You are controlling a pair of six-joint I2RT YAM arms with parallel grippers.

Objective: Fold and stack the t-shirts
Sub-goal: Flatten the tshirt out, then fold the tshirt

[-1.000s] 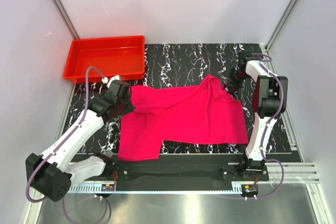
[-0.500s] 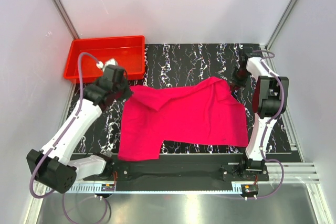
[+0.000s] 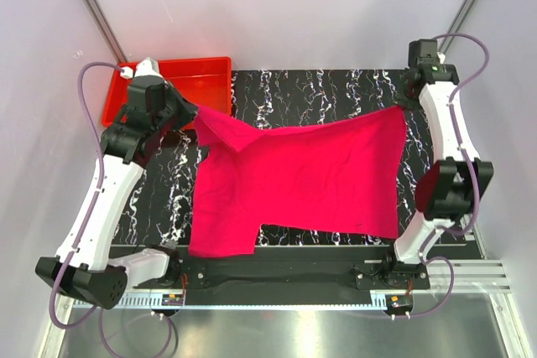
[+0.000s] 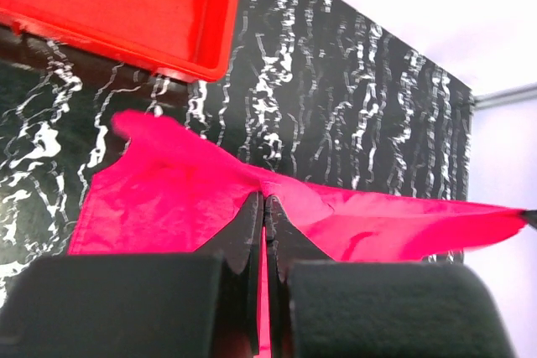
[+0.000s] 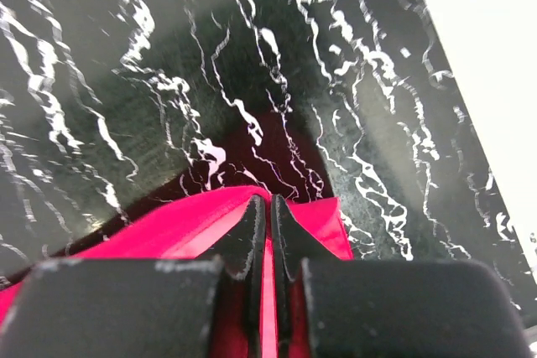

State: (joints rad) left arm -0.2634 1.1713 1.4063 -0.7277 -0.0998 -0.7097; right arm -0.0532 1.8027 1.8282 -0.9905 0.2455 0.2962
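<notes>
- The bright magenta-pink short-sleeved t-shirt of soft plain cloth (image 3: 302, 178) looks light and limp. It probably keeps a shape only where it is pinched or lies flat, and sags in between.
- It covers the middle of the black white-veined table (image 3: 319, 90). Its far edge is lifted and drawn taut from 10 o'clock to 2 o'clock, while the near hem rests on the table towards 6 o'clock.
- The left pincer (image 4: 263, 203) is closed tight on the far left corner of the cloth, and the right pincer (image 5: 268, 203) is closed tight on the far right corner.
- Corners and hem edges seem the best places to take hold. Each bite is small, so the cloth may slip under a hard pull.
- The rigid red rectangular plastic tray (image 3: 205, 81) sits at 10 o'clock, just behind the left pincer, and the lifted corner could snag its rim.
- White walls stand close on both sides, leaving the right arm little room at 2 o'clock.
</notes>
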